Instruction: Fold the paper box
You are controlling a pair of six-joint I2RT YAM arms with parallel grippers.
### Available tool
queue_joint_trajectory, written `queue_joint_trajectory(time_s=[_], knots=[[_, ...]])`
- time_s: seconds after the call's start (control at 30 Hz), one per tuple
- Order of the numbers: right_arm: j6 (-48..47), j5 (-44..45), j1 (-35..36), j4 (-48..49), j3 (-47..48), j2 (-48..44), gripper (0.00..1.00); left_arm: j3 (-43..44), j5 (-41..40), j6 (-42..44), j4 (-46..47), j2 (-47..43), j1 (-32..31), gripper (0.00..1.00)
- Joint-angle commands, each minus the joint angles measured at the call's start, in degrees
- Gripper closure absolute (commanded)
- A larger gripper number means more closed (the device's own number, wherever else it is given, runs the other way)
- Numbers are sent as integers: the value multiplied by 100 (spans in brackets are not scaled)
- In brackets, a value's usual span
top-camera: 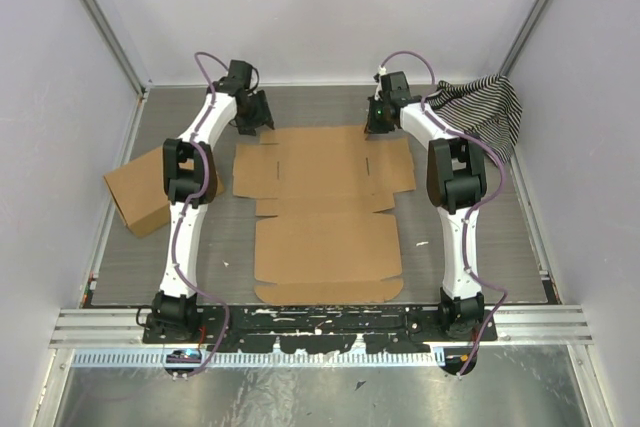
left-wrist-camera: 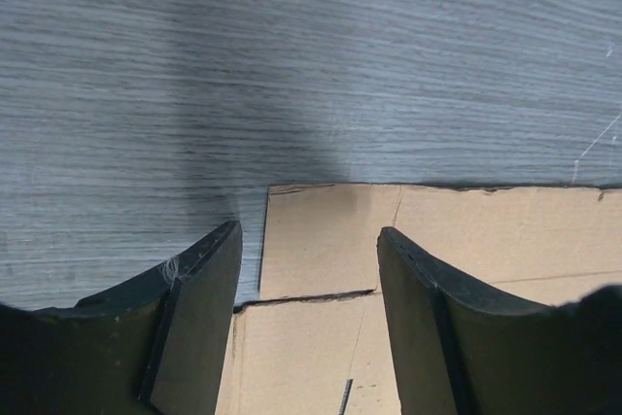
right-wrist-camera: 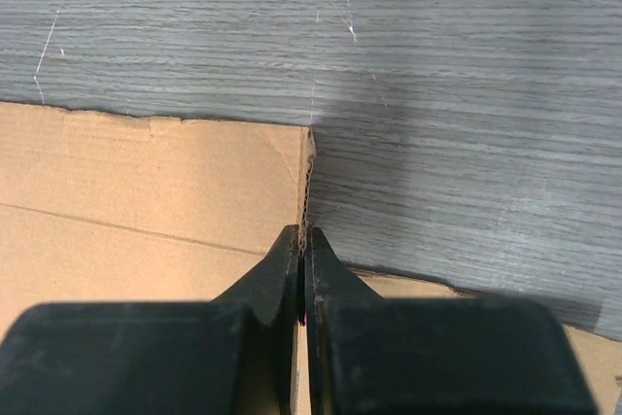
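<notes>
The flat, plain brown, die-cut cardboard paper box (top-camera: pixel 325 217) is being shown spread open in the middle of the grey wood-grain desk (top-camera: pixel 460 237), between the two arms, with its flaps lying out to the left, right and far sides.

The left gripper (top-camera: pixel 252 125) is being held just above the far left corner of the paper box. In the left wrist view its two dark fingers (left-wrist-camera: pixel 194 308) are being held wide apart, with the corner of the cardboard and a cut between two flaps showing in the gap. Nothing is being gripped by it.

The right gripper (top-camera: pixel 376 127) is being held at the far right part of the paper box, beside a notch in its far edge. In the right wrist view its fingers (right-wrist-camera: pixel 282 269) are being pressed together, and a thin corrugated edge of the cardboard is being seen running straight into the closed jaws, so a flap edge of the paper box is being pinched there. Bare desk is showing to the right of that edge.

One paper box is being counted, along with two grippers. One squarer brown cardboard box (top-camera: pixel 140 192) is being seen at the left side of the desk, partly behind the left arm and apart from the paper box. One black-and-white striped cloth (top-camera: pixel 485 107) is lying bunched in the far right corner, behind the right arm.
</notes>
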Motion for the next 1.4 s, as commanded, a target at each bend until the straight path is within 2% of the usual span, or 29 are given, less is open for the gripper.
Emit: queue_joint_trajectory(time_s=[0.0, 0.2, 0.5, 1.1, 1.37], knots=[[-63, -201, 43, -87, 312, -334, 99, -252, 233, 110, 49, 95, -3, 36], [-20, -213, 71, -128, 405, -286, 99, -432, 266, 118, -45, 65, -36, 38], [71, -101, 94, -172, 460, -271, 99, -317, 365, 58, -412, -176, -134, 48], [527, 135, 102, -210, 289, -284, 97, -265, 885, -450, -460, -807, -313, 49], [632, -90, 113, -171, 202, -296, 93, 82, 1215, -658, -371, -571, -490, 49]])
